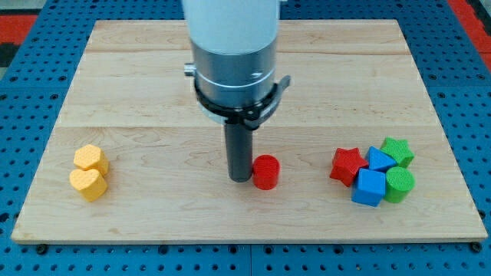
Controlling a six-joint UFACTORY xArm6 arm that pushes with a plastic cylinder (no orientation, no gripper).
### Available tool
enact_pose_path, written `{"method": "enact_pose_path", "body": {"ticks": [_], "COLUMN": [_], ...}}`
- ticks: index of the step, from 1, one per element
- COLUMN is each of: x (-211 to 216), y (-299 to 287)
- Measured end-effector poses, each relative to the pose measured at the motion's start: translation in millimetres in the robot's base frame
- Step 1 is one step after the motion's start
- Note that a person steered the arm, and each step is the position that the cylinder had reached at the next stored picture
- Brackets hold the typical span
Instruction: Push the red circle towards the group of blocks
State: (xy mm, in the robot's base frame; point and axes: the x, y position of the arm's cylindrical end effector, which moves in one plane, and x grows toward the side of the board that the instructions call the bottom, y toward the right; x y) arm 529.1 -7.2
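The red circle (266, 172) stands on the wooden board (153, 92), a little below the middle. My tip (241, 178) is on the board just to the view's left of the red circle, touching or nearly touching it. The group of blocks lies at the view's right: a red star (347, 165), a blue triangle, a blue cube (369, 188), a green star (397, 151) and a green circle (400, 185), all packed together.
A yellow hexagon (91, 159) and a yellow heart (88, 184) sit together near the board's left edge. The arm's large grey body (234, 54) hangs over the top middle. Blue pegboard (31, 77) surrounds the board.
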Motion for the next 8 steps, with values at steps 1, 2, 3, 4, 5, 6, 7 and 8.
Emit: {"method": "enact_pose_path", "body": {"ticks": [1,2,3,4,5,6,7,8], "x": [-14.5,-15.4,-0.6,11.3,20.3,21.9,19.0,13.1], "y": [-2.6,13.6,25.8,26.4,26.4,30.1,33.9,38.1]}}
